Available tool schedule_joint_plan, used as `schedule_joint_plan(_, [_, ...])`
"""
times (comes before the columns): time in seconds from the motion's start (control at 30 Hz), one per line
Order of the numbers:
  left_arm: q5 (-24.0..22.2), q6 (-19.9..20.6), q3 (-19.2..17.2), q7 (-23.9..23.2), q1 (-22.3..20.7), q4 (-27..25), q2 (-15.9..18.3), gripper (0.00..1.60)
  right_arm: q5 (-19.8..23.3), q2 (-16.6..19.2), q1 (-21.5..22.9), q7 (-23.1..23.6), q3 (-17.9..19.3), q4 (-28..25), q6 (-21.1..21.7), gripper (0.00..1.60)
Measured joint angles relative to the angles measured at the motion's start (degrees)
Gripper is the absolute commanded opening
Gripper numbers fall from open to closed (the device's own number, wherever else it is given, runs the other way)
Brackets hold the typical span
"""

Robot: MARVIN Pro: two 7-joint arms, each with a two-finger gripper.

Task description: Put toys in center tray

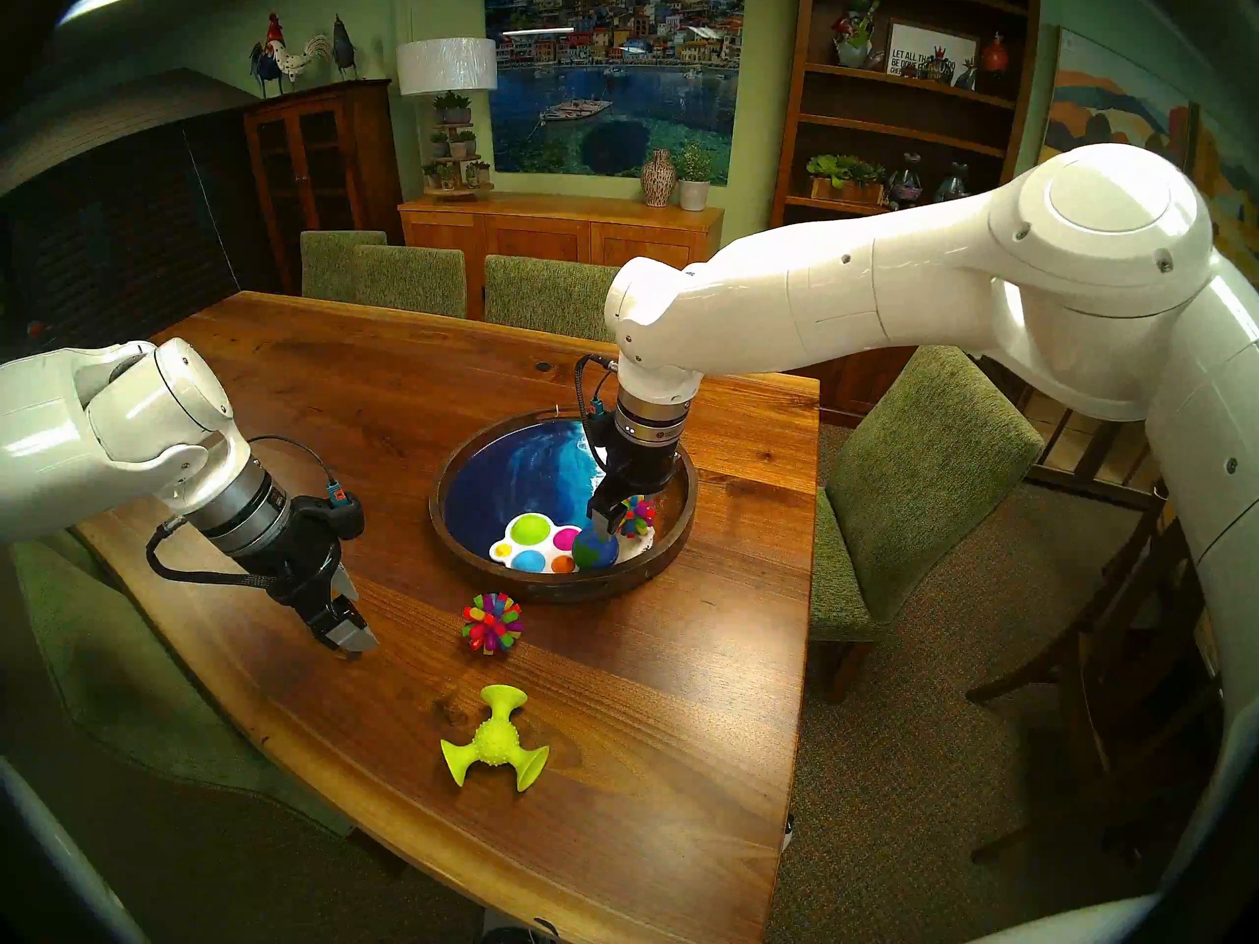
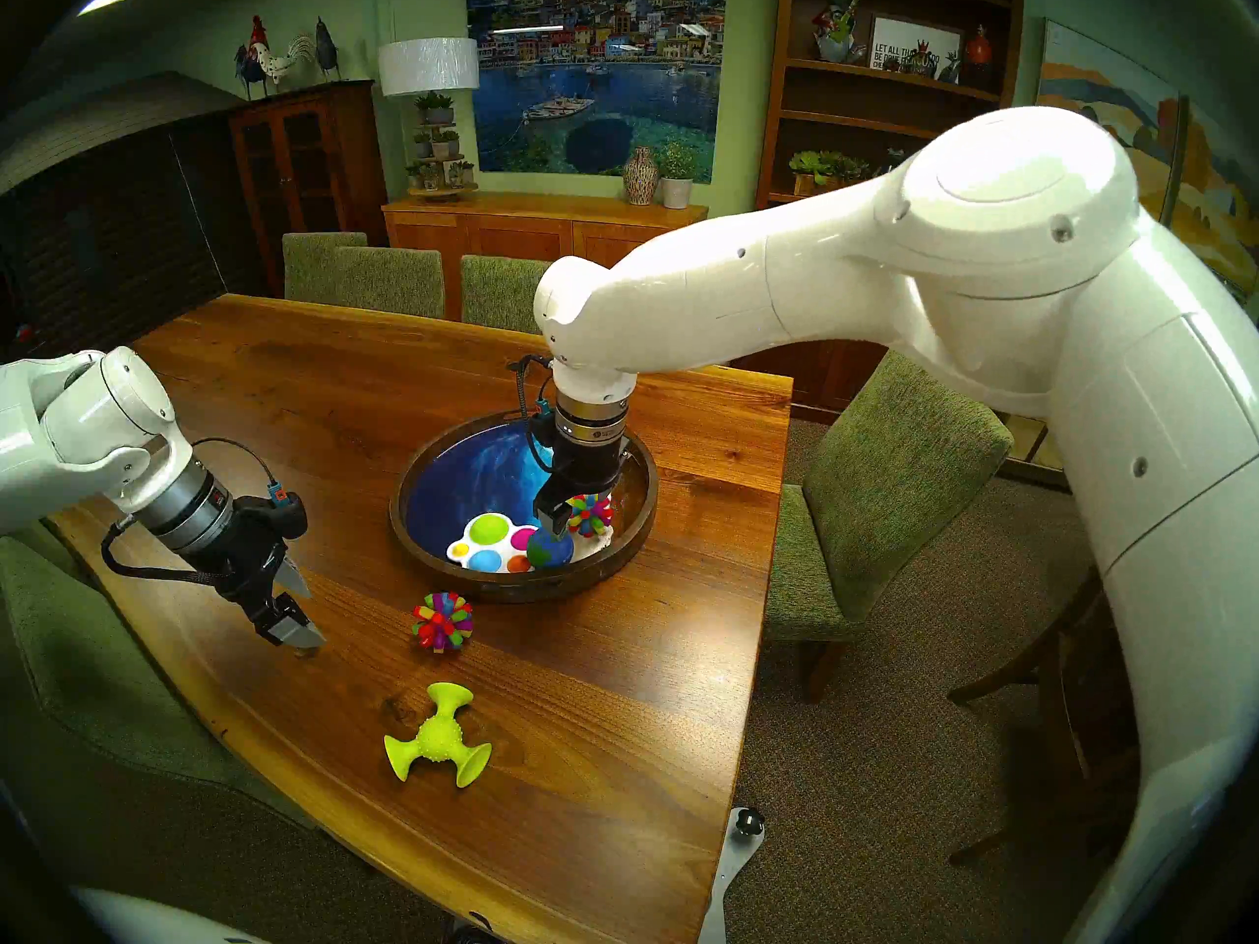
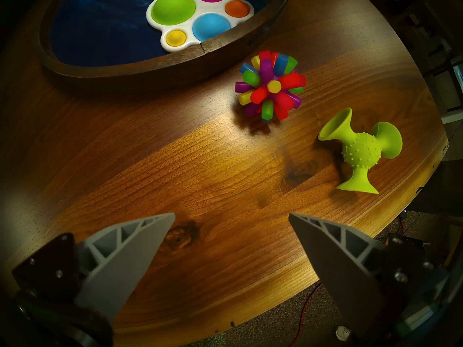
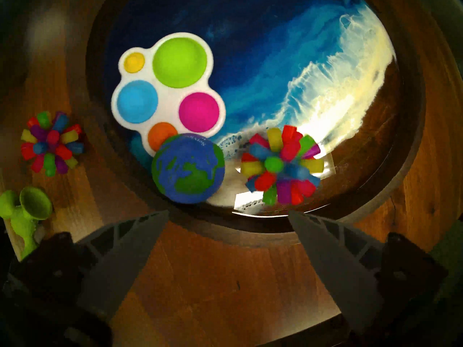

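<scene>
The round, dark-rimmed center tray [image 1: 437, 507] holds a blue-green globe ball [image 1: 595, 547] and one multicoloured spiky ball [image 1: 638, 515], side by side at its near right. My right gripper [image 4: 228, 213] hangs open just above them with nothing between its fingers. A second spiky ball [image 1: 492, 622] lies on the table just in front of the tray. The lime-green three-armed suction-cup toy [image 1: 494, 738] lies nearer the front edge. My left gripper [image 3: 231, 213] is open and empty, low over the wood to the left of both these toys.
A white pop toy with coloured bubbles [image 1: 538, 544] also lies in the tray, touching the globe. The wooden table [image 1: 340, 391] is ringed by green chairs [image 1: 906, 486]. Its front edge runs close in front of the suction-cup toy [image 3: 360, 151].
</scene>
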Motion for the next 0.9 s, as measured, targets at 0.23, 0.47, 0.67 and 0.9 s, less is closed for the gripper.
schedule_joint_plan(0.23, [0.00,-0.01,0.00,0.00,0.01,0.01,0.00,1.60,0.08,3.49,2.99,-0.88,0.92,-7.92,0.00,1.60])
schedule_joint_plan(0.47, [0.00,-0.02,0.03,-0.01,0.02,0.01,-0.01,1.60,1.52,5.33,5.95,-1.03,0.96,-15.35,0.00,1.60])
schedule_joint_plan(0.67, [-0.01,-0.02,0.03,-0.01,0.02,0.00,-0.01,1.60,3.72,6.47,8.72,-2.23,1.11,-23.01,0.00,1.60])
schedule_joint_plan(0.9, [-0.01,-0.02,0.03,-0.01,0.02,0.00,-0.01,1.60,7.30,8.19,11.18,-5.81,0.94,-30.47,-0.03,1.60])
